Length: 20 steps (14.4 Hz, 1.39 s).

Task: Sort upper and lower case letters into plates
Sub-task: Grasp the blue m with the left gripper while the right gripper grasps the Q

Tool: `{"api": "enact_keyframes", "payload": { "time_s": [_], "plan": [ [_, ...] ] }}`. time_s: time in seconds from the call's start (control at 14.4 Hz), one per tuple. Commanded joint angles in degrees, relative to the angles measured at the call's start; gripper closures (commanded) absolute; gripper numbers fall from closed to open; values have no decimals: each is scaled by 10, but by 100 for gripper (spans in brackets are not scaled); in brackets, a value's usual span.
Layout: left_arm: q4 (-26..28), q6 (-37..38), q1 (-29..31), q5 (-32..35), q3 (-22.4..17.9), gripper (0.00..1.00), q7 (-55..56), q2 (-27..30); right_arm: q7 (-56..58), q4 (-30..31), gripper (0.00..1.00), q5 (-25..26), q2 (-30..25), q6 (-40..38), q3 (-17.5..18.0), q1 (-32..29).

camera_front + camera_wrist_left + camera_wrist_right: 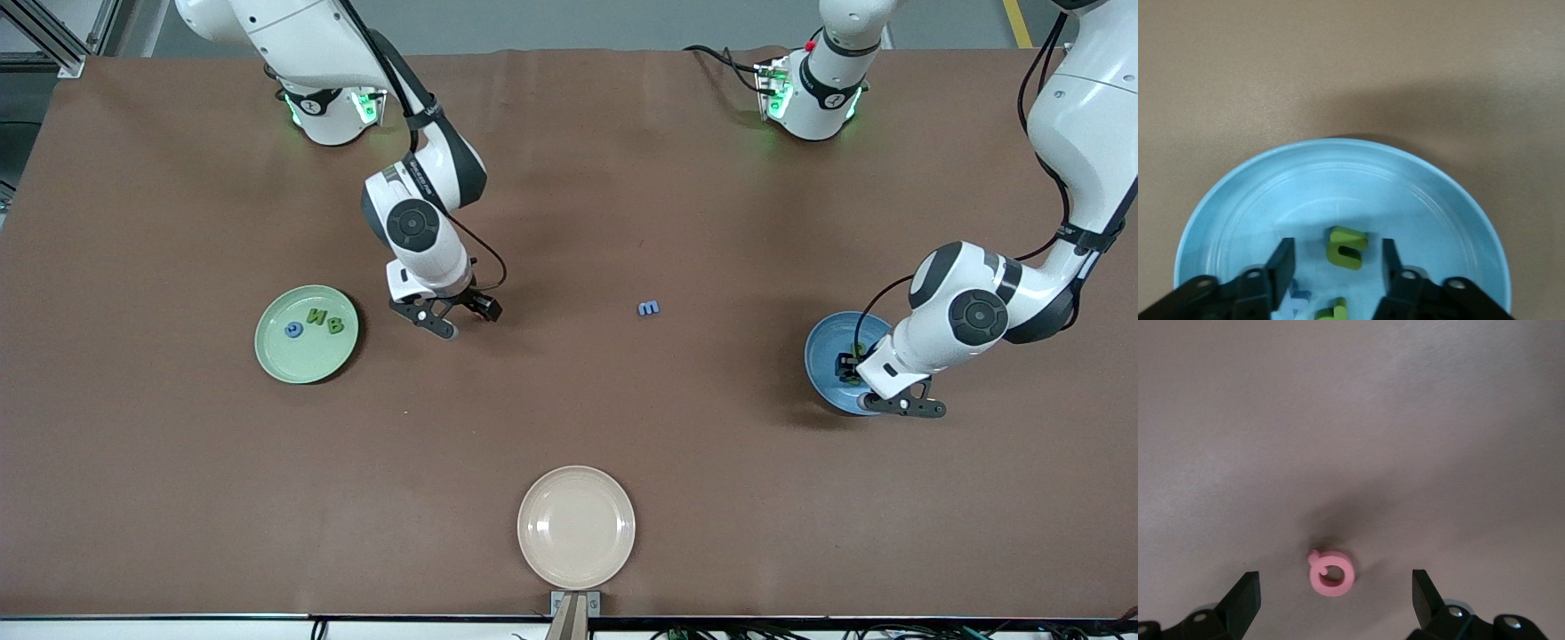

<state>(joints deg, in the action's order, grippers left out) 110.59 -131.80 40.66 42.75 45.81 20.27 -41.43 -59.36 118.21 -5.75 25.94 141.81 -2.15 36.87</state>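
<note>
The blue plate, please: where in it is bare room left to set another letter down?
The blue plate is bare across the half away from the left end effector. It is crowded between the fingers, where the green letter, a second green piece and a pale blue one lie.

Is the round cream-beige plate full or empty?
Empty. The round cream-beige plate, nearest the front camera, shows only its bare pale inside; no letters lie in it.

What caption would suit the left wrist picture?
Left gripper, fingers apart, over the blue plate holding green letters.
</note>
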Motion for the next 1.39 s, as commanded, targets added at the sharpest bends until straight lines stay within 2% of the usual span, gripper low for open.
{"api": "enact_keyframes", "payload": {
  "time_s": [0.0,0.21,0.35,0.42,0.56,0.69,0.97,1.18,1.32],
  "plan": [
    [1,71,0,2,49,0,27,29,-4,-15,2,-5,16,1,-7,11],
    [2,129,0,-2,113,0,118,36,-9,-11,5,-5,25,23,-8,21],
    [9,139,-4,-13,160,0,207,32,-11,-9,9,-5,31,34,-8,23],
    [11,139,-14,-14,179,0,258,30,-11,-4,12,-4,31,35,-8,23],
    [13,138,-71,-14,186,0,356,30,-16,1,18,-5,31,36,-8,23],
    [8,127,-129,-13,184,0,455,20,-23,2,27,-4,32,36,-8,23],
    [7,97,-200,-14,164,0,518,7,-40,3,38,-4,32,36,-8,23],
    [6,43,-283,-14,92,0,560,2,-42,7,46,-4,32,36,-8,29],
    [6,10,-331,-14,46,0,572,2,-42,11,56,-4,32,37,-8,29]
  ]
}}
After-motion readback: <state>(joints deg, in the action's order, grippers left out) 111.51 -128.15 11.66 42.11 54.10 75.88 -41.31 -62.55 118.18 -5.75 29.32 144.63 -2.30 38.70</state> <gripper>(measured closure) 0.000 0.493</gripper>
